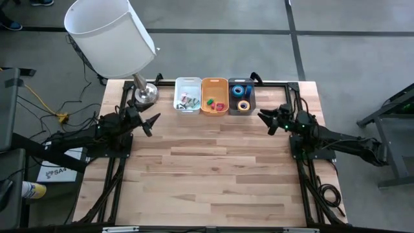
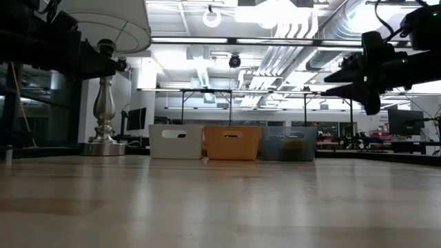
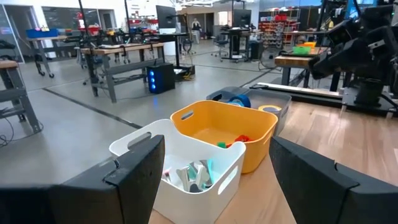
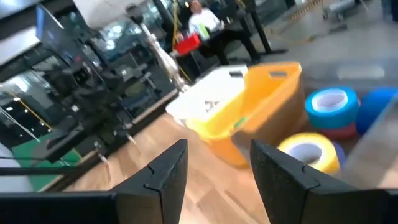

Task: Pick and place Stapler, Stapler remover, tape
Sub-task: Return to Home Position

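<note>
Left end effector [image 1: 152, 125]: apart, empty; right end effector [image 1: 265, 123]: apart, empty (touching nothing)

- Low view: the walls of the white bin and yellow bin are hiding everything sitting inside them, and the tape is showing only faintly through the gray bin.
- High view: the white bin's contents are showing up as a tiny jumble [image 1: 188, 101], way too small to tell apart. Same deal with the red and green bits [image 1: 214, 103] in the yellow bin.
- The lampshade [image 1: 110, 35] is covering the upper part of the lamp stem [image 1: 139, 82].
- Right wrist view: the tape [image 4: 329, 107] is smearing into coloured blobs, and a person [image 4: 200, 22] far off in the room is coming through as just a blur.
- Left wrist view: the yellow bin is blocking most of the gray bin, so only the tops of two rolls of tape are peeking out.
</note>
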Controlling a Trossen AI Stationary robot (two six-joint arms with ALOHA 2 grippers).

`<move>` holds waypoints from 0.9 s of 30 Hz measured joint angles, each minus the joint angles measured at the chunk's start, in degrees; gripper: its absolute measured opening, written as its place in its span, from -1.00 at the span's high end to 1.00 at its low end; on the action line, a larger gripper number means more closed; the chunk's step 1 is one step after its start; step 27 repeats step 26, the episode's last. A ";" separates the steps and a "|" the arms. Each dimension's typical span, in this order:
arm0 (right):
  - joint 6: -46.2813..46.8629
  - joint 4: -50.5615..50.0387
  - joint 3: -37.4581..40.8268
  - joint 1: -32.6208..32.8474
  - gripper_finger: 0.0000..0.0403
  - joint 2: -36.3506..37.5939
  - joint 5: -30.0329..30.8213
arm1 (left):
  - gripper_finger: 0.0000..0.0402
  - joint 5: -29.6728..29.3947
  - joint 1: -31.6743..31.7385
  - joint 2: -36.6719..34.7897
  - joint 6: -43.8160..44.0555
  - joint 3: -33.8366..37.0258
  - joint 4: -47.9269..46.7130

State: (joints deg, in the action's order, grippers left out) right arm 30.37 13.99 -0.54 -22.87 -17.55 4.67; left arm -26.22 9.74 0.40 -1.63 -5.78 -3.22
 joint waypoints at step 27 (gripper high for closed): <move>-0.83 -4.32 0.02 0.07 0.18 -0.01 -4.85 | -0.42 0.04 0.00 0.00 0.00 -0.09 -0.35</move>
